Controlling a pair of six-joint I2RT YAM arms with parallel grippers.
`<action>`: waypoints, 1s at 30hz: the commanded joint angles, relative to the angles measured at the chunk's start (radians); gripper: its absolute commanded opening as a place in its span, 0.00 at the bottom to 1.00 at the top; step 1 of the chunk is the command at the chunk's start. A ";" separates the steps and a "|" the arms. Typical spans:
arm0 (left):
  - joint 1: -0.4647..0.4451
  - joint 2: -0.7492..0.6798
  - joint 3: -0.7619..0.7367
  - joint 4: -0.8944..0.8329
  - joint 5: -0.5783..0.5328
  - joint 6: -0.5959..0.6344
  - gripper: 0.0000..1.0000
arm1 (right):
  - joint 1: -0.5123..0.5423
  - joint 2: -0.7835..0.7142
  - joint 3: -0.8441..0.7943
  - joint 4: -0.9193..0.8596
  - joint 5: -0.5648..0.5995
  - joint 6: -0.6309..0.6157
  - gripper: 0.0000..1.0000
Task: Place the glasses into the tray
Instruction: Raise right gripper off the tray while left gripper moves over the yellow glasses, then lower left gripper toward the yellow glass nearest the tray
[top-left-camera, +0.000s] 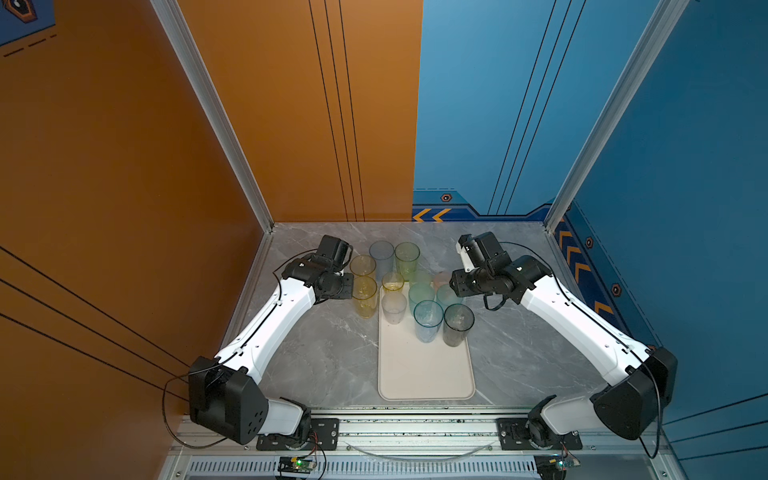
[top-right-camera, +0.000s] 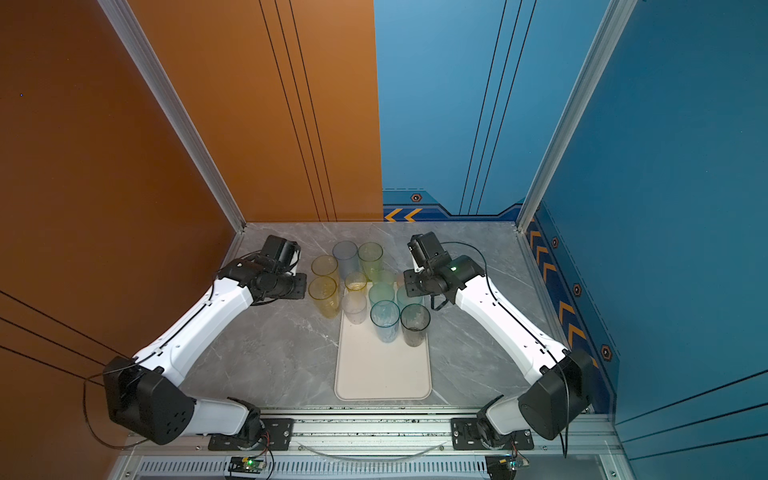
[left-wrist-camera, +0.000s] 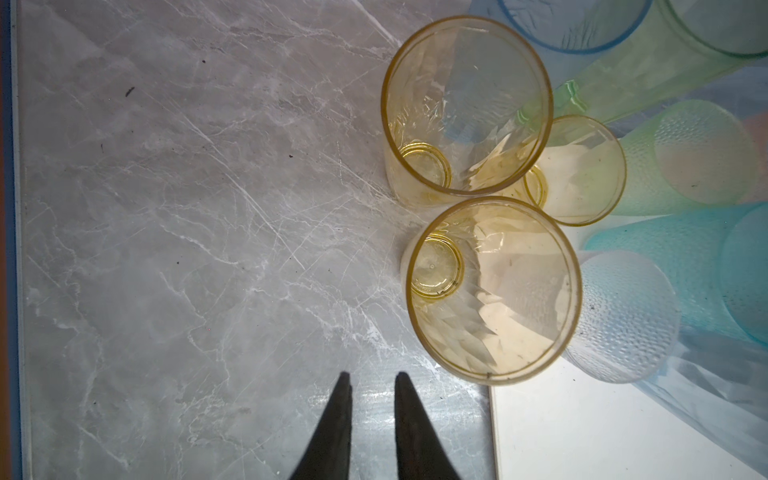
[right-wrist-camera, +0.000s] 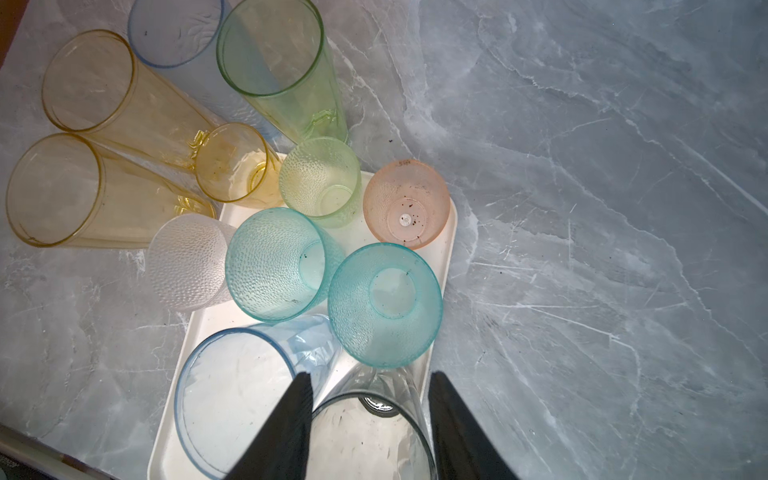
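The move ahead turns on the near yellow glass (top-left-camera: 365, 297). It stands upright, mouth up, on the worktop (top-left-camera: 316, 353), just outside the tray's (top-left-camera: 424, 374) left rim and right beside the left end effector (left-wrist-camera: 370, 376). From that end effector the glass lies toward the tray, so the left arm is by far the nearer one. A second yellow glass (top-left-camera: 362, 266), a blue glass (top-left-camera: 381, 253) and a green glass (top-left-camera: 407, 255) stand just behind it, also off the tray, so I'd expect a tight approach.

The left end effector is nearly closed, with a narrow gap between its tips. It holds nothing and hangs over bare worktop.

The right end effector (right-wrist-camera: 369, 376) is partly open in the air, behind and above the grey glass (right-wrist-camera: 374, 440), which stands upright on the tray among the others. Its pads do not press the glass.
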 joint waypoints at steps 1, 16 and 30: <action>-0.007 0.025 0.001 -0.023 0.018 -0.008 0.20 | -0.009 -0.014 -0.008 0.016 -0.002 0.016 0.45; -0.010 0.103 0.036 0.011 0.024 -0.012 0.20 | -0.025 0.002 -0.014 0.017 -0.020 0.006 0.45; -0.014 0.119 0.071 0.028 0.057 -0.018 0.22 | -0.031 0.038 -0.005 0.023 -0.040 0.003 0.45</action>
